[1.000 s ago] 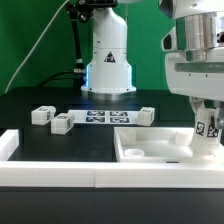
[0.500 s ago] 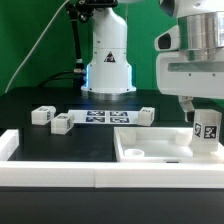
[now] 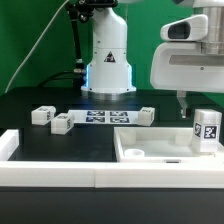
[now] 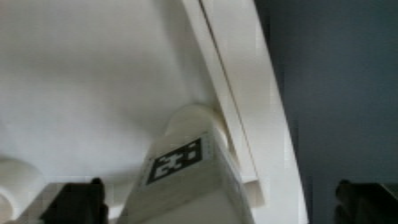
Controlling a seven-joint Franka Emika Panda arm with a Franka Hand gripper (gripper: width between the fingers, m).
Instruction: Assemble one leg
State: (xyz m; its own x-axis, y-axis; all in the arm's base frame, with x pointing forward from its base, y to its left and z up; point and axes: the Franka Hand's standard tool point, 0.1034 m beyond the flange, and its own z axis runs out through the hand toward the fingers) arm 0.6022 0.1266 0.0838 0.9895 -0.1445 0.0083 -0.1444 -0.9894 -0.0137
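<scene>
Evidently the step in hand is seating the leg (image 3: 207, 128) in the rimmed top piece (image 3: 150, 152). The leg stands upright in that rimmed piece's corner, its upper end between the fingers (image 4: 80, 201) and not touched by them. In the wrist view the fingers stand wide apart with the leg's upper end between them, and the leg's tagged face sits under the gap.

Whether the leg is screwed home I cannot tell. If it is not, the next move calls for a straight descent over it, a square grip and a turn, without tipping it.

The rimmed piece holds this one leg. Three other legs (image 3: 62, 123) lie on the tabletop (image 3: 30, 98), well away from the fingers, around the marker board (image 3: 100, 118).
</scene>
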